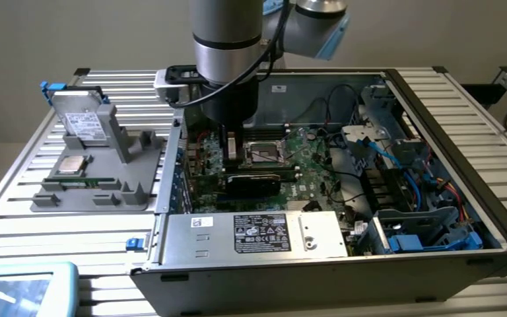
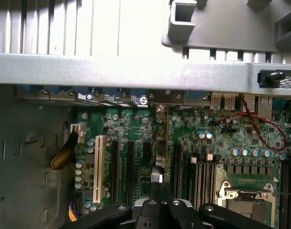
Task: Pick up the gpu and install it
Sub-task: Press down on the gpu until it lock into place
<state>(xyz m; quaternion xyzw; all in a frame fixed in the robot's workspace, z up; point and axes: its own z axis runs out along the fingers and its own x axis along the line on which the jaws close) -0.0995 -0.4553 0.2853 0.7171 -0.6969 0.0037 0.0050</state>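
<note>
The gripper (image 2: pixel 160 191) is shut on nothing above the gpu (image 2: pixel 157 160), its two dark fingers (image 2: pixel 150 194) together. In the wrist view the card shows edge-on as a narrow strip with silvery metal along it. Its long axis runs straight out from the fingertips toward the case wall (image 2: pixel 136 71) that carries the ports, on the exterior view's left. Whether its lower edge touches a slot cannot be told.

Beneath the card lies the green motherboard (image 2: pixel 222 138). The dark expansion slots (image 2: pixel 121 167) and one white slot (image 2: pixel 97 167) are on one side of it, the memory slots (image 2: pixel 198 171) just beside it on the other. The processor socket (image 1: pixel 263 152) is a little farther right.

In the exterior view the arm (image 1: pixel 225 59) reaches down into the open computer case (image 1: pixel 447 99) (lid off, lying on its side). The grey parts holder (image 1: pixel 95 191) is well apart on the left, with a hard drive (image 1: pixel 82 119) standing in it.
</note>
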